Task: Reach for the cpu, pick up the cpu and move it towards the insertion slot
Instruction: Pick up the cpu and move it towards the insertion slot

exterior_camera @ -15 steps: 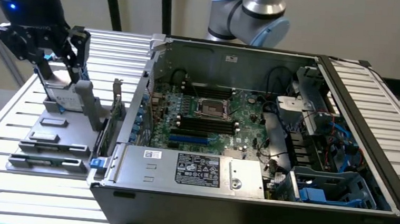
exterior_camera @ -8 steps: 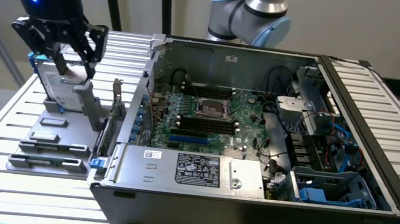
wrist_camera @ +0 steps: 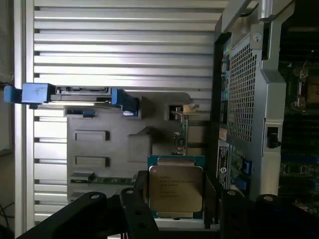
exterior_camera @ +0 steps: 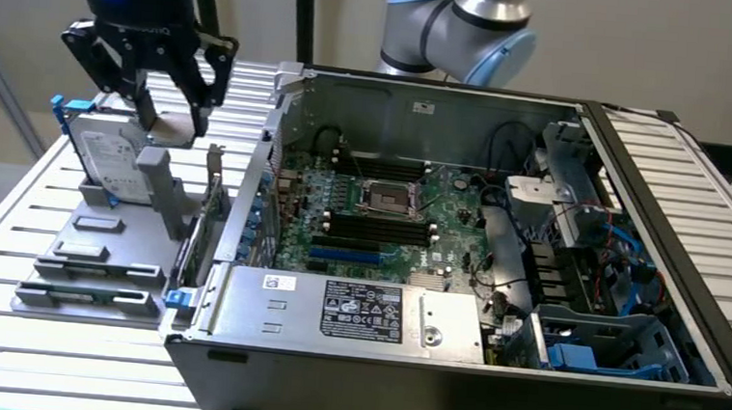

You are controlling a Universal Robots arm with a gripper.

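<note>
The cpu [exterior_camera: 173, 132] is a small pale square chip and hangs between the black fingers of my gripper [exterior_camera: 174, 119], above the grey fixture plate [exterior_camera: 69, 206] at the exterior view's left. In the wrist view the cpu [wrist_camera: 175, 186] shows its silver-grey top with a greenish edge, and my gripper [wrist_camera: 177, 199] is shut on it from both sides. The insertion slot [exterior_camera: 386, 199] is the square socket on the motherboard inside the open computer case, well to the exterior view's right of the gripper. A case wall stands between them.
A silver hard drive [exterior_camera: 110, 153] with blue brackets stands upright on the fixture plate just below the gripper. The open case [exterior_camera: 458, 366] holds a power supply [exterior_camera: 359, 311], memory slots, cables and a blue drive cage [exterior_camera: 601, 352]. A slatted metal table [exterior_camera: 21, 336] lies underneath.
</note>
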